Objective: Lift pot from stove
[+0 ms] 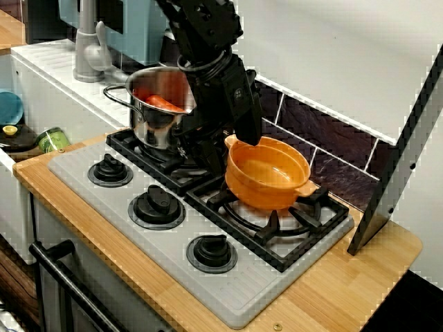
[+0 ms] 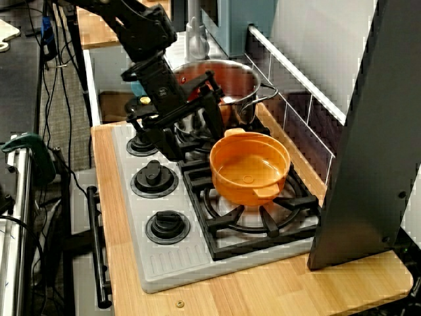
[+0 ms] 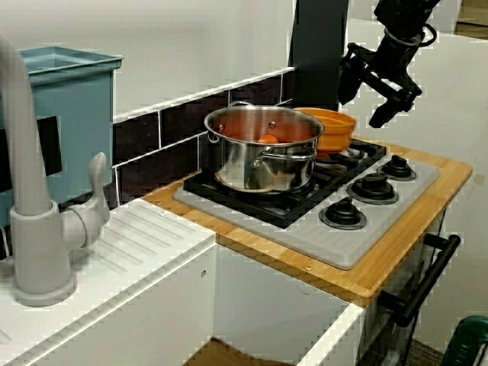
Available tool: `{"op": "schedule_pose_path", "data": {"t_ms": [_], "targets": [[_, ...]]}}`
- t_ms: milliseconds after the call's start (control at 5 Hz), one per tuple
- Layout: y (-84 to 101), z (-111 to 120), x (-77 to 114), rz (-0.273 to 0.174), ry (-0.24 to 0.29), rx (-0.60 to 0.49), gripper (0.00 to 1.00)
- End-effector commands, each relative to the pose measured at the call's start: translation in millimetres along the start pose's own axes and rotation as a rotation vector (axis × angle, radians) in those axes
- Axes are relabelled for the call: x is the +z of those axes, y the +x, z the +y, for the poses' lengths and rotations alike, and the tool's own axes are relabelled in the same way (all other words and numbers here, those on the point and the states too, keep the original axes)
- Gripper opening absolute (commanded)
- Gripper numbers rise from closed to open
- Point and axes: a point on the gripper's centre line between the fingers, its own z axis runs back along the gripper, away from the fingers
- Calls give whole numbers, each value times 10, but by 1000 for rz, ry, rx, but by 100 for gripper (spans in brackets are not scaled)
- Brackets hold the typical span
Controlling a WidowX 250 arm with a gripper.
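The small glossy orange pot (image 1: 266, 173) (image 2: 250, 168) sits on the black grate of the right burner of the grey stove (image 1: 228, 290) (image 2: 168, 263) (image 3: 335, 244). In the side view the orange pot (image 3: 334, 130) is half hidden behind the steel pot. My black gripper (image 1: 230, 149) (image 2: 194, 141) (image 3: 360, 110) hangs open at the pot's left side, by its near stubby handle. One finger (image 1: 249, 128) is close to that handle and the other reaches toward the gap between the burners. Nothing is held between them.
A larger steel pot (image 1: 159, 104) (image 2: 223, 82) (image 3: 263, 149) with something orange inside stands on the left burner, right behind my arm. Three black knobs (image 1: 157, 205) line the stove front. A dark panel (image 1: 401, 159) (image 2: 368, 131) leans at the right. Faucet (image 3: 30, 191) and sink are left.
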Motion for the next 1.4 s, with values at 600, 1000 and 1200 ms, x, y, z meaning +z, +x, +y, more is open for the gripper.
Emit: {"op": "schedule_pose_path", "data": {"t_ms": [600,1000,1200], "targets": [[-122,125,-204,41,38,18,100],[-146,46,-390,70,30,4,100],[-150,40,-432,78,27,1,100]]}}
